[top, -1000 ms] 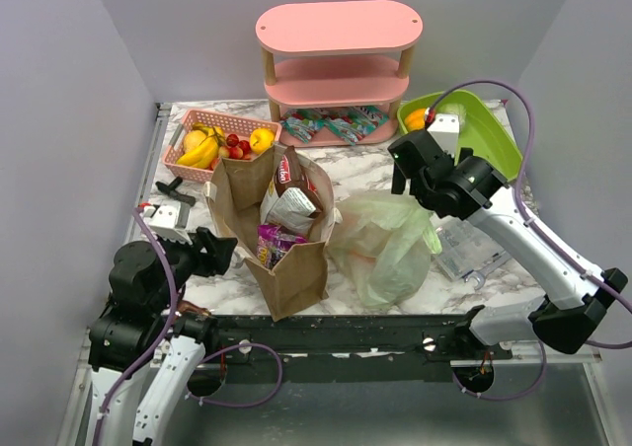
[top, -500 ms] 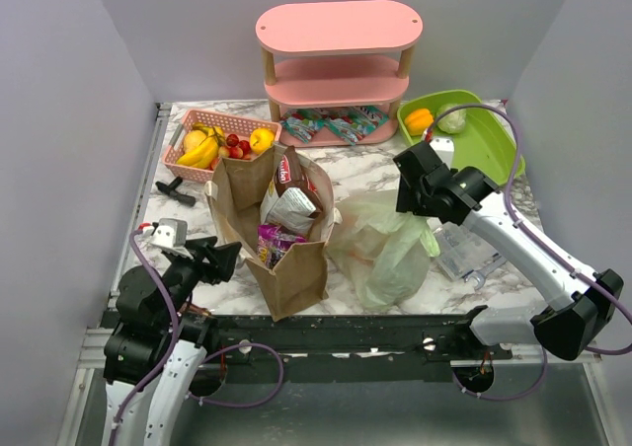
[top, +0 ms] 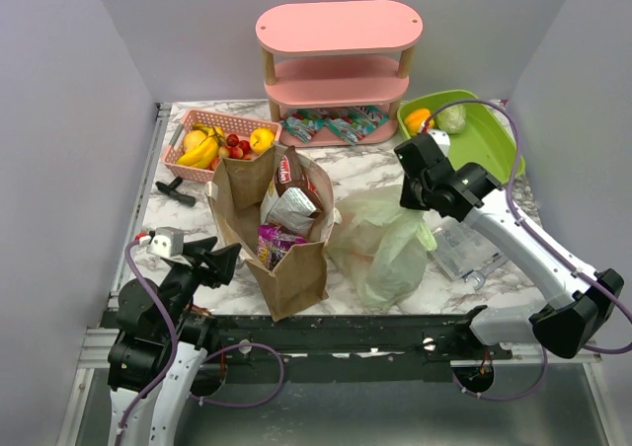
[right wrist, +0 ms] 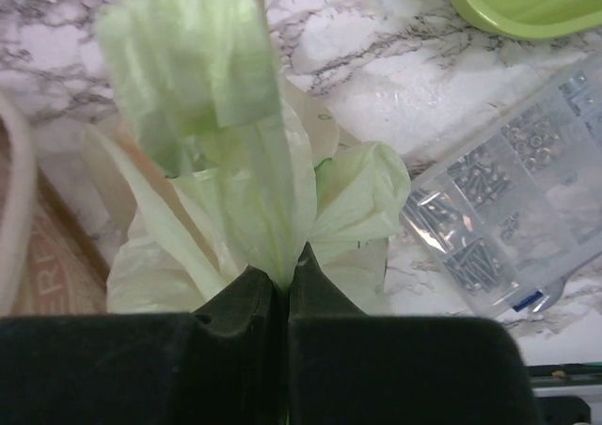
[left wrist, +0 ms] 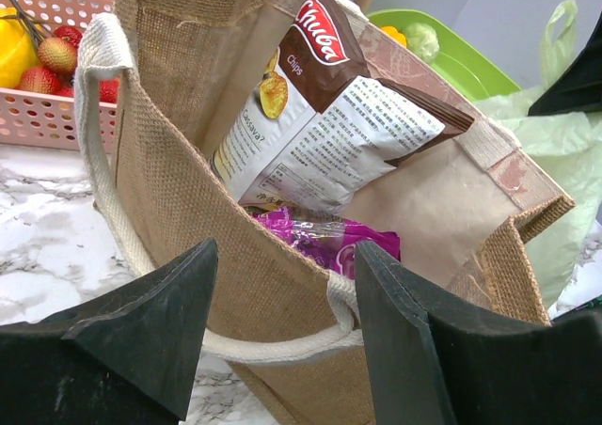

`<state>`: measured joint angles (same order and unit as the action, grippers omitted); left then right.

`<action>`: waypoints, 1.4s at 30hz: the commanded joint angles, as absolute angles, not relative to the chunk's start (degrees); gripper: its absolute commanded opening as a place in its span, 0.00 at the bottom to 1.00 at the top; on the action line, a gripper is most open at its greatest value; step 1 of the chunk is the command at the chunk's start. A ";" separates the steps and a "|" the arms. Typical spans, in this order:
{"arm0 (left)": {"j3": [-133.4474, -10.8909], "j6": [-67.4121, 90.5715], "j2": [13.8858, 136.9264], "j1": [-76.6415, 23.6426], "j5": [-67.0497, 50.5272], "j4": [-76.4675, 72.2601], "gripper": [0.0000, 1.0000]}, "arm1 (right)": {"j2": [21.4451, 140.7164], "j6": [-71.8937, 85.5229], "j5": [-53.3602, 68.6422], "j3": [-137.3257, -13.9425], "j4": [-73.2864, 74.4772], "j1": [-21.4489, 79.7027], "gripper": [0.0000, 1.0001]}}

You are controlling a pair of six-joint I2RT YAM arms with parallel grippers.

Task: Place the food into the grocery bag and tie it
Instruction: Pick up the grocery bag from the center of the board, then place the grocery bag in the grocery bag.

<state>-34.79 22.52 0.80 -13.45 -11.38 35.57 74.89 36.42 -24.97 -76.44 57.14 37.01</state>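
The pale-green grocery bag lies crumpled on the marble table, right of the brown jute bag. My right gripper is shut on a bunched loop handle of the grocery bag, at the bag's upper right. My left gripper is open in front of the jute bag; the bag's white rope handle passes between the jaws, ungripped. A chips pack and a purple packet stick out of the jute bag. More food sits in the pink basket and in the green tray.
A pink three-tier shelf stands at the back, with snack packs on its bottom tier. A clear box of screws lies right of the grocery bag. A black tool lies at the left edge.
My right gripper has come down onto the grocery bag's handle and closed from wide open to shut on it. The left arm has drawn back a little toward the near edge.
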 commanded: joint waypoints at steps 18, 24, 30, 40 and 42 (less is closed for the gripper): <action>-34.54 21.45 0.42 -12.35 -13.13 33.58 0.62 | 80.01 29.14 -19.56 -109.33 50.78 36.74 0.01; -34.40 21.36 0.69 -11.87 -13.73 33.39 0.62 | 79.85 28.62 -12.06 -115.31 42.43 36.71 0.01; -34.25 21.20 1.14 -11.43 -14.73 32.98 0.62 | 78.92 27.88 -5.78 -117.77 31.29 36.73 0.01; -34.17 21.09 1.44 -10.77 -15.46 32.70 0.62 | 83.81 33.56 8.68 -122.62 20.73 36.68 0.01; -34.18 21.09 1.43 -10.72 -15.55 32.70 0.62 | 85.27 34.90 10.49 -123.15 19.36 36.69 0.01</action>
